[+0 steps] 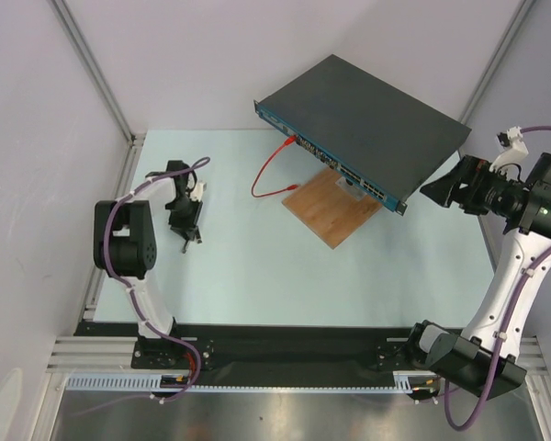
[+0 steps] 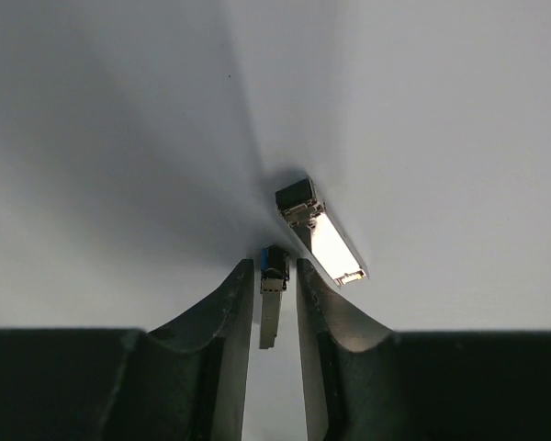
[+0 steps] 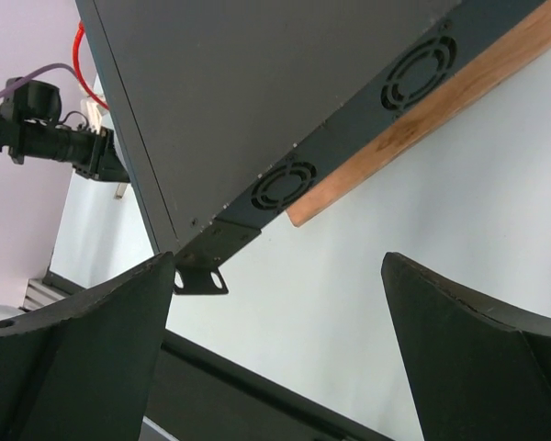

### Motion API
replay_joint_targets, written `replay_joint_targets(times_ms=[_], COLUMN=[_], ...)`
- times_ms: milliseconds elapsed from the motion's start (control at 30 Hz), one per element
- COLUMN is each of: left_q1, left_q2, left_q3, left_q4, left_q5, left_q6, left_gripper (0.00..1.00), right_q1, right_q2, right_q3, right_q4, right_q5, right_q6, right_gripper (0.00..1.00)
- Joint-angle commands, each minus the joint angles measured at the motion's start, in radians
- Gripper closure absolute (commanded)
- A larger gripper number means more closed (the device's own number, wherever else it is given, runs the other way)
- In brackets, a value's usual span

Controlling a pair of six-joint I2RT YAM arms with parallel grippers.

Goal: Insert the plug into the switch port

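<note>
No text, label, brand or number is legible anywhere; markings on the switch (image 1: 367, 124) are too small.

Even, diffuse light fills the overhead view with only faint shadows under the switch (image 1: 363, 124), while the left wrist view is dim on its left, with a dark shadow and bright glare on a small metal module (image 2: 323, 235), and both wrist views show blurred near fingers (image 3: 78, 367).

Matt metal, wood grain, smooth worktop
We see the switch (image 1: 372, 119) in matt dark grey metal, the board (image 1: 331, 207) in brown grained wood, the plug (image 2: 319, 241) shiny metal, the worktop (image 1: 257, 266) smooth and pale
</note>
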Motion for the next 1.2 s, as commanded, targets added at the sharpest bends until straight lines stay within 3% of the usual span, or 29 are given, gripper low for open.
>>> replay_joint_targets(times_ms=[0, 167, 300, 500, 633, 700, 767, 833, 967, 1167], left_q1=[0.009, 0.049, 0.049, 0.031, 0.021, -0.008, -0.048, -0.083, -0.15, -0.247], left_q2=[0.03, 0.045, -0.008, -0.295, -0.55, -0.681, -0.737, -0.771, -0.811, -0.815], left_q3=[0.031, 0.041, 0.098, 0.176, 0.034, -0.099, -0.159, -0.187, -0.231, -0.198], left_q4=[-0.025, -0.045, -0.101, -0.101, 0.237, 0.582, 0.841, 0.98, 1.206, 1.261], left_q5=[-0.02, 0.012, 0.086, 0.446, 0.792, 0.909, 0.913, 0.91, 0.887, 0.906], left_q6=[-0.023, -0.054, -0.092, -0.219, -0.397, -0.596, -0.707, -0.81, -0.936, -0.936], left_gripper=[0.71, 0.82, 1.0, 1.0, 1.0, 1.0, 1.0, 0.99, 1.0, 0.99], right_q1=[0.032, 0.098, 0.2, 0.366, 0.528, 0.618, 0.719, 0.785, 0.97, 1.099], right_q2=[0.021, 0.021, 0.051, 0.071, 0.045, 0.04, 0.044, 0.054, 0.103, 0.218], right_q3=[0.066, 0.077, 0.13, 0.167, 0.115, 0.1, 0.08, 0.061, 0.009, 0.029], right_q4=[0.033, 0.107, 0.138, 0.2, 0.298, 0.363, 0.43, 0.493, 0.701, 0.881], right_q5=[0.036, 0.082, 0.135, 0.148, 0.166, 0.172, 0.175, 0.171, 0.177, 0.154], right_q6=[0.029, 0.049, 0.05, 0.087, 0.167, 0.2, 0.228, 0.288, 0.358, 0.382], right_gripper=[0.0, 0.0, 0.03, 0.09, 0.14, 0.16, 0.16, 0.17, 0.19, 0.23])
